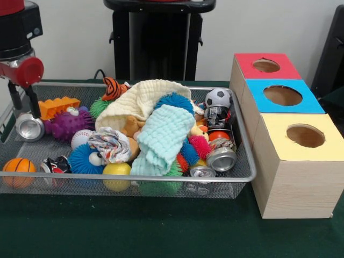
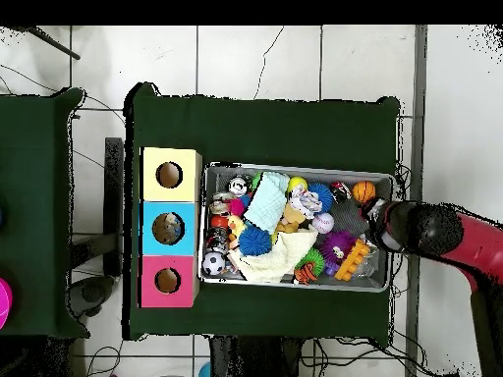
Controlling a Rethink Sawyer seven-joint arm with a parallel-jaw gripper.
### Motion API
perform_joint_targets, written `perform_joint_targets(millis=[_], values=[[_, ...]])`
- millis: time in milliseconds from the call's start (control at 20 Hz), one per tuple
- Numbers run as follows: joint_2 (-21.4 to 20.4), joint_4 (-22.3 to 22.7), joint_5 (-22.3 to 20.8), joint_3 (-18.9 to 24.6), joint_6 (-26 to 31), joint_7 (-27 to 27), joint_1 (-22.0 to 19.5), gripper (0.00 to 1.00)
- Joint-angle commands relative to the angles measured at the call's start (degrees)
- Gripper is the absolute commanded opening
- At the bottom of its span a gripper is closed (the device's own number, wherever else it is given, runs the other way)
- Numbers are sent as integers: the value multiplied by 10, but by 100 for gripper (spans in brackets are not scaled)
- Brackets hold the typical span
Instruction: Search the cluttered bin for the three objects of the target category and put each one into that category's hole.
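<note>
The wire mesh bin [image 1: 244, 161] is full of toys, cloths and cans; it also shows in the overhead view [image 2: 295, 168]. No clear plastic bottle or cup shows in either view; any are hidden under the clutter or out of view. The blue-topped box's hole [image 1: 282, 95] is the middle one of three boxes beside the bin, and it shows from above [image 2: 168, 229]. My gripper [image 1: 24, 107] hangs over the bin's left end in the front view, fingers apart, just above a silver can [image 1: 29, 127]. From above, the gripper [image 2: 379, 224] is at the bin's right end.
A cream cloth [image 1: 141, 99] and a mint cloth [image 1: 161, 137] cover the middle heap. Spiky balls, an orange brick [image 1: 58, 106], a small basketball [image 1: 19, 166], a soccer ball [image 1: 218, 97] and more cans [image 1: 220, 158] lie around. Red-topped [image 1: 244, 62] and yellow-topped [image 1: 274, 126] boxes flank the blue one.
</note>
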Motion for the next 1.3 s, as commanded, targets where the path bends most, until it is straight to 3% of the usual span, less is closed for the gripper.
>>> perform_joint_targets(millis=[50, 650, 1300], values=[[19, 86, -60, 7, -51, -94, -3, 100], [28, 148, -89, -8, -96, -39, 10, 100], [12, 171, -117, -16, -83, -64, -14, 100]])
